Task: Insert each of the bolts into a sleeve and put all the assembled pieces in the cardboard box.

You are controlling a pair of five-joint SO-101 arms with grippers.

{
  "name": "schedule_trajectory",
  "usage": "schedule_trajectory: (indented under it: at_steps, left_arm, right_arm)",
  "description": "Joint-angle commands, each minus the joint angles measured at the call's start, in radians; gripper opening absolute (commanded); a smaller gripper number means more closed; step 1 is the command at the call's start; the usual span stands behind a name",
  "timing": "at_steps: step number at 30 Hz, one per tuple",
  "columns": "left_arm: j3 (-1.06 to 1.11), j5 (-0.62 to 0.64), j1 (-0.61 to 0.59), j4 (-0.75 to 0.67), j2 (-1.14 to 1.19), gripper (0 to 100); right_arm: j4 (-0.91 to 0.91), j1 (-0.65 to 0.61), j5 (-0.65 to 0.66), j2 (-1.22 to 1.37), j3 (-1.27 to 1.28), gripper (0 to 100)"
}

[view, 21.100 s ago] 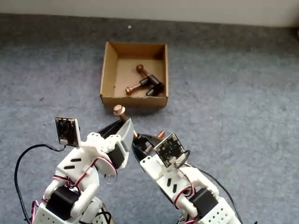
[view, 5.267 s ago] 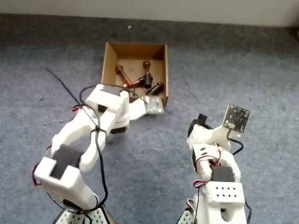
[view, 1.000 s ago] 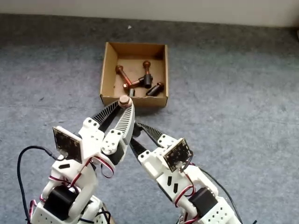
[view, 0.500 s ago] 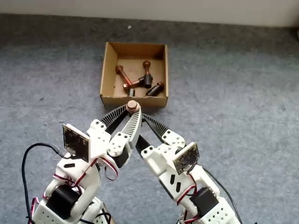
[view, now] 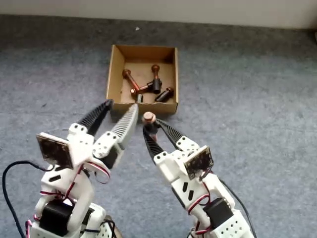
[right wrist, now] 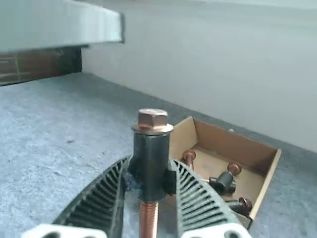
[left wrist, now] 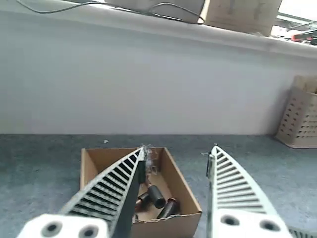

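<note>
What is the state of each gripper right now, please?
Left gripper: open, holding nothing.
Right gripper: shut on a black sleeve with a copper bolt through it.

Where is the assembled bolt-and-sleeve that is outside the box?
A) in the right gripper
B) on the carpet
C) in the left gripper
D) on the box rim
A: the right gripper is shut on the sleeve with the bolt through it; the left gripper stands open.

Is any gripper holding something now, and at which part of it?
The right gripper holds a bolt in its sleeve, clamped on the black sleeve. The left gripper is open and holds nothing.
</note>
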Motion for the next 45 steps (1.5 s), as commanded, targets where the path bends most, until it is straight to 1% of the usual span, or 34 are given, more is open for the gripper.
schedule_trajectory:
  at_steps: [1, 3, 7, 10, 13, 17, 22, 34, 38, 40, 43, 45]
  left_arm:
    - [0.002, -0.002, -0.119, 0.029, 0.002, 22]
    - [0.058, -0.003, -0.171, 0.046, 0.002, 22]
    - [0.208, -0.006, -0.314, 0.044, 0.002, 22]
    - [0.298, -0.098, -0.412, 0.044, 0.002, 22]
    - [0.39, -0.172, -0.42, 0.044, 0.002, 22]
    - [0.476, -0.21, -0.42, 0.048, 0.005, 22]
    - [0.475, -0.221, -0.42, 0.103, 0.004, 22]
    - [0.475, -0.221, -0.421, 0.17, 0.004, 22]
    - [0.475, -0.221, -0.424, 0.17, 0.004, 22]
    - [0.475, -0.221, -0.424, 0.17, 0.004, 22]
    - [0.475, -0.221, -0.424, 0.17, 0.005, 22]
    - [0.475, -0.221, -0.424, 0.17, 0.005, 22]
  right_arm:
    - [0.039, 0.082, -0.086, -0.019, 0.107, 0.5]
    - [0.042, 0.139, -0.155, -0.022, 0.093, 0.5]
    - [0.044, 0.239, -0.16, -0.015, 0.031, 0.5]
    - [0.041, 0.262, -0.16, -0.015, 0.012, 0.5]
    - [-0.027, 0.26, -0.158, -0.012, -0.024, 0.7]
    - [-0.09, 0.255, -0.089, 0.048, -0.087, 0.7]
    - [-0.196, 0.255, -0.075, 0.355, -0.259, 0.7]
    - [-0.558, 0.257, -0.075, 1.374, -0.716, 0.9]
    - [-0.611, 0.263, -0.071, 1.655, -0.854, 1.6]
    - [-0.599, 0.263, -0.075, 1.759, -0.918, 6.9]
    - [-0.596, 0.257, -0.075, 1.816, -0.975, 18.3]
    - [-0.596, 0.255, -0.075, 1.796, -0.977, 20.1]
